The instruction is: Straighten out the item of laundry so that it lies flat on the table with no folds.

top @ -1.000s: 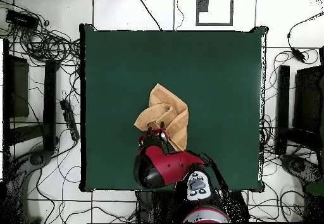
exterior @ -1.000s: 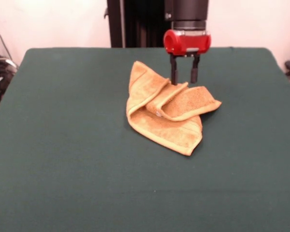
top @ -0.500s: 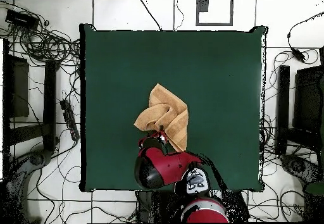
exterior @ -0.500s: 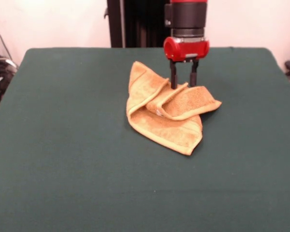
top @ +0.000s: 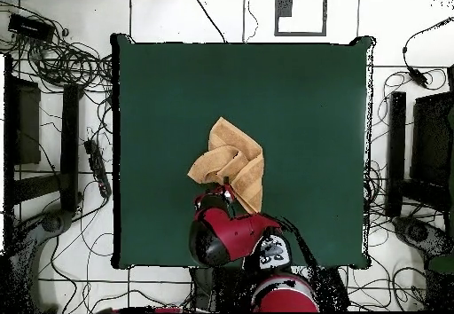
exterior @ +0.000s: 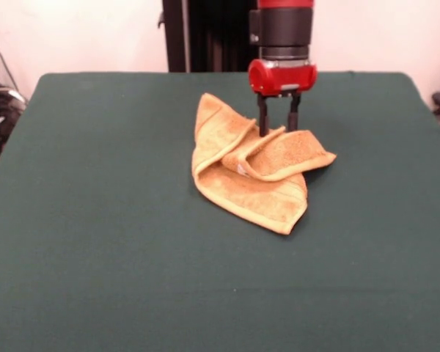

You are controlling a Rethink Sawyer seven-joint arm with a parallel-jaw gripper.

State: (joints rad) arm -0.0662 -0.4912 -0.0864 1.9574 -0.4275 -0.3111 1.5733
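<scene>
The orange-tan towel [exterior: 258, 178] lies crumpled near the middle of the dark green table [exterior: 95, 191], with a raised fold across its top and a small white tag [exterior: 240, 172] showing under that fold. My gripper [exterior: 278, 127] hangs from the red wrist at the towel's far edge. Its two black fingers [exterior: 262, 117] stand apart, one on each side of the raised fold's far end, tips at cloth level. In the overhead view the towel [top: 234, 162] lies left of the table's middle [top: 310, 106] and the gripper [top: 221, 189] is at its lower edge.
The black pedestal column [exterior: 205, 33] stands behind the table's far edge. Cables [top: 62, 62] and dark stands [top: 417, 151] lie on the floor around the table. Green cloth surrounds the towel on all sides.
The gripper has come down a little at the towel's far edge, its fingers still apart. The towel's shape has barely changed.
</scene>
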